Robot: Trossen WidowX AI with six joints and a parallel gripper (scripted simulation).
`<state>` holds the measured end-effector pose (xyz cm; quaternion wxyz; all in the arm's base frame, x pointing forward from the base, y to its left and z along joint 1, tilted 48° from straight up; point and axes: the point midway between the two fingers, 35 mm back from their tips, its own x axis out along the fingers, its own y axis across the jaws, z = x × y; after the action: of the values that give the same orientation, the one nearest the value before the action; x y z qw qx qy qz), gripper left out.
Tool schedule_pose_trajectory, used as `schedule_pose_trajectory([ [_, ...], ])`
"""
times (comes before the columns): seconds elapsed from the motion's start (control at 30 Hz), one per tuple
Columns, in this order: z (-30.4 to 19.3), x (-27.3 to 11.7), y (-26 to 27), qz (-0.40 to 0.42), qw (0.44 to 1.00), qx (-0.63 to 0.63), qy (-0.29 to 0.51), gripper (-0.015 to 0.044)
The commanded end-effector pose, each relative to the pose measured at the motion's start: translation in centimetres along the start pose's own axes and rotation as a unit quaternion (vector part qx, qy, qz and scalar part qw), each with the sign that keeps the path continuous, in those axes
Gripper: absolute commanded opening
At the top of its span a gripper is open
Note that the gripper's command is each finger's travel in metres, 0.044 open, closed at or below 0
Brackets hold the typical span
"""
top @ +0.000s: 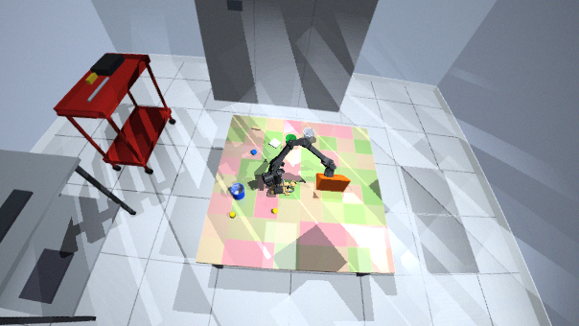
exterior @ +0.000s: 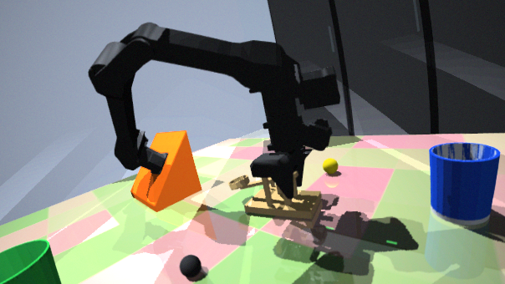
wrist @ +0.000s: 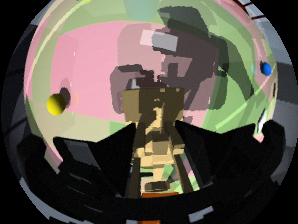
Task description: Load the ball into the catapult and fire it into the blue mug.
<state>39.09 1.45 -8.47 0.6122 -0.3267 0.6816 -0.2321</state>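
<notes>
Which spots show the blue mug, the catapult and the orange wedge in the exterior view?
Blue mug (exterior: 461,188): exterior view, outer wall.
Catapult (exterior: 279,210): exterior view, base.
Orange wedge (exterior: 177,175): exterior view, side face.

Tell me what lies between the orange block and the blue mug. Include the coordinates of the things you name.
The catapult (top: 285,188) (exterior: 278,211) (wrist: 132,106) lies between the orange block (top: 333,183) (exterior: 177,175) (wrist: 159,195) and the blue mug (top: 238,194) (exterior: 461,188), as the top and exterior views show.

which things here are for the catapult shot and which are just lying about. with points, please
For the shot:
- wooden catapult (exterior: 284,210) (wrist: 172,105)
- blue mug (exterior: 459,188) (top: 238,194)

Lying about:
- orange wedge (exterior: 181,175) (top: 334,183)
- green container (exterior: 31,263) (top: 290,138)
- red cart (top: 82,113)

Unclear: which loose ball is meant
</notes>
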Motion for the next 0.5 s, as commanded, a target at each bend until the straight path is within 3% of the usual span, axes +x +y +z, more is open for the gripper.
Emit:
schedule_pose_trajectory([
  [0.0, 0.0, 0.0, 0.0, 0.0, 1.0, 0.001, 0.0, 0.0112],
  [0.13, 0.1, -0.3, 0.0, 0.0, 1.0, 0.001, 0.0, 0.0065],
  [0.23, 0.1, -3.9, 0.1, 0.001, 1.0, 0.0, 0.0, 0.0],
  [0.47, 0.0, -4.9, 0.1, 0.0, 1.0, -0.001, 0.0, 0.0],
])
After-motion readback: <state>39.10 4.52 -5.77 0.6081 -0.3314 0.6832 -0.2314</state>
